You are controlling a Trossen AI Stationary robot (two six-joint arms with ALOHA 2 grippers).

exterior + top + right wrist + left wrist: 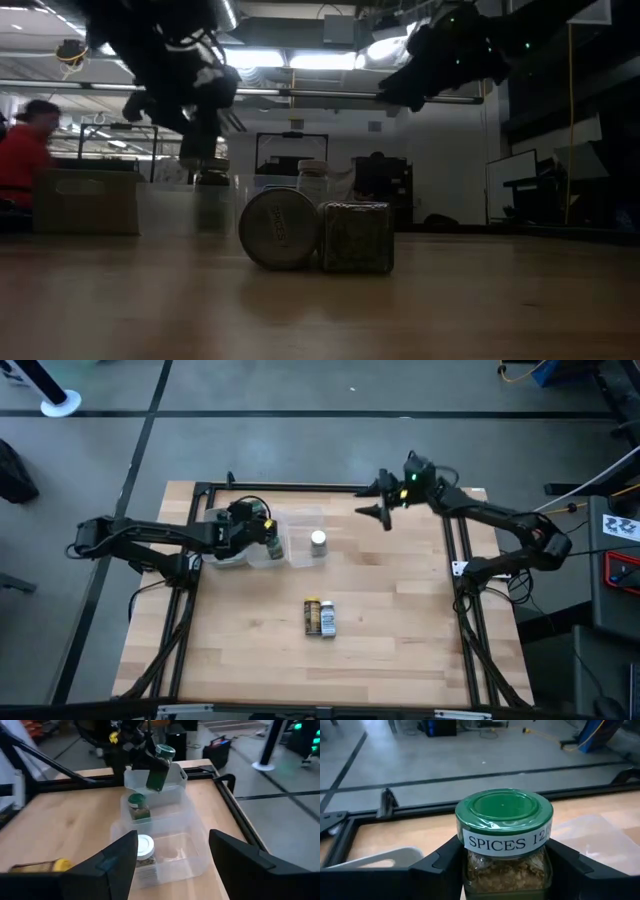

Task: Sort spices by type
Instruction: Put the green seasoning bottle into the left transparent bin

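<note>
My left gripper [262, 525] is shut on a green-lidded spice jar [504, 820] labelled "SPICES 12", above the clear plastic containers [250, 550] near the table's far left. A second green-lidded jar [137, 807] stands in the middle container. A white-lidded jar [318, 541] stands in the container beside it [170, 857]. Two more jars lie on their sides at mid-table [320, 617], touching; one has a yellow lid [60, 865]. My right gripper [383, 510] is open and raised near the far edge, touching nothing. My left gripper holds the green-lidded jar by its glass body [502, 872], just under the lid, pinched between the two fingers [440, 870]. The right wrist view shows the jar [161, 762] lifted clear above the farthest container, tilted, with its lid uppermost.
The three clear containers sit side by side in a row. A black frame [300, 487] runs along the table's far and side edges. Bare wood lies on the right half [400, 590] and the near part of the table. A person in red [25, 160] is in the room beyond.
</note>
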